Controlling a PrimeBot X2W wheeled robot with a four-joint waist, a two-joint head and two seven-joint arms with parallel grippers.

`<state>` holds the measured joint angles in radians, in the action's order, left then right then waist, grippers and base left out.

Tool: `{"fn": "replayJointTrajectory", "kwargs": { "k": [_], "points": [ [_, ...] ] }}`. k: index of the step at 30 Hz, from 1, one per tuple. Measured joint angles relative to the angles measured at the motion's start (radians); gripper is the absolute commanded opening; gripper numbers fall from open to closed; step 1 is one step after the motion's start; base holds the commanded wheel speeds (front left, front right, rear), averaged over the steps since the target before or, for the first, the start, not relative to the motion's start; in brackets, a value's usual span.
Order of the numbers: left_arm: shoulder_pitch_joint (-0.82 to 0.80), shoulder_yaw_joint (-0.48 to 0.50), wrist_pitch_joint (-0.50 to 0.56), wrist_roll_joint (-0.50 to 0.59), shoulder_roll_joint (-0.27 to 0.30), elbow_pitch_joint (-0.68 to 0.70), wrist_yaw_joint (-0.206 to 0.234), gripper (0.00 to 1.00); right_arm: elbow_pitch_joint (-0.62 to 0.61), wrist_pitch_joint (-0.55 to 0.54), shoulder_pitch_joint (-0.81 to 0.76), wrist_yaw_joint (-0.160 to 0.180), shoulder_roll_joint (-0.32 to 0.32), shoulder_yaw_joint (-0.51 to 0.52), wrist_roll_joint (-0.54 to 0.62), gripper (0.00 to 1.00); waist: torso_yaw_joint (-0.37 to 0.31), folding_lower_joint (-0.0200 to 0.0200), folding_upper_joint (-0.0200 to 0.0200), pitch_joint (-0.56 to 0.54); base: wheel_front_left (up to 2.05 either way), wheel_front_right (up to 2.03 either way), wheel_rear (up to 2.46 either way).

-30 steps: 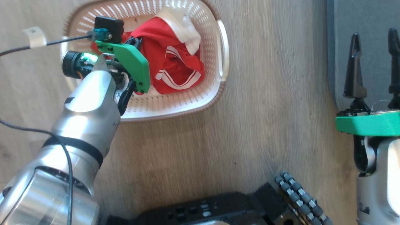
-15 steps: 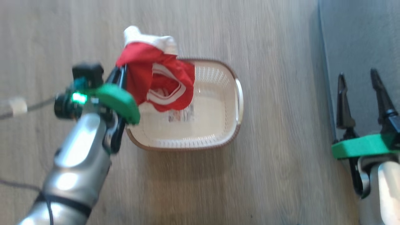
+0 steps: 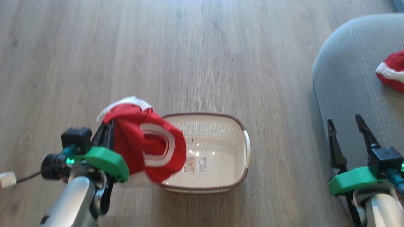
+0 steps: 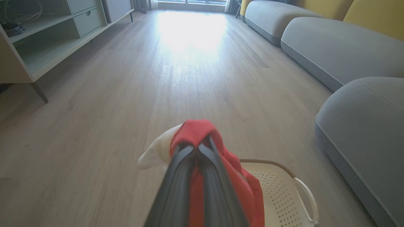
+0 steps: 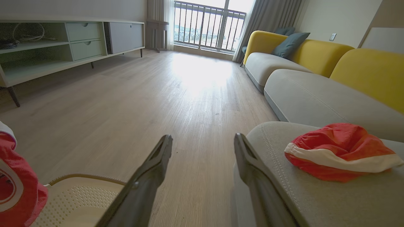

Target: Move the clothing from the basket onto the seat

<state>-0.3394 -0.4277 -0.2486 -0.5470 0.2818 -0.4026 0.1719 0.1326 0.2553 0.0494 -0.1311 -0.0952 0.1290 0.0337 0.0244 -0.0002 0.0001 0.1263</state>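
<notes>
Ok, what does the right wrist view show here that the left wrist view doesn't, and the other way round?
Right wrist view, not the left: a second red garment lying on the seat, and the right gripper, jaws open and empty.
Left wrist view, not the right: the left gripper, jaws shut on the clothing, and the white handle of the basket.
Both: the held clothing, the basket, the grey seat, the wooden floor and the shelf unit.

Home living room: sofa (image 5: pixel 315 91), media cabinet (image 5: pixel 63 47), balcony window (image 5: pixel 208 28).
</notes>
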Motion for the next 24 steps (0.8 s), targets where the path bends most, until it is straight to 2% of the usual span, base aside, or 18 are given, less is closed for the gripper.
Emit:
{"fn": "replayJointTrajectory", "kwargs": {
  "k": [6, 24],
  "points": [
    [0.089, 0.001, 0.011, 0.0, 0.041, 0.075, 0.016, 0.0, 0.022, 0.0, -0.021, 0.0, -0.005, -0.012, -0.012, 1.0, 0.009, 0.0, 0.0, -0.074, 0.0, 0.0, 0.0],
    [0.123, -0.003, 0.029, 0.002, 0.062, 0.145, 0.044, 0.0, 0.083, 0.0, -0.023, 0.0, -0.005, -0.04, -0.035, 1.0, 0.019, 0.0, -0.0001, -0.116, 0.0, 0.0, 0.0]
  ]
}}
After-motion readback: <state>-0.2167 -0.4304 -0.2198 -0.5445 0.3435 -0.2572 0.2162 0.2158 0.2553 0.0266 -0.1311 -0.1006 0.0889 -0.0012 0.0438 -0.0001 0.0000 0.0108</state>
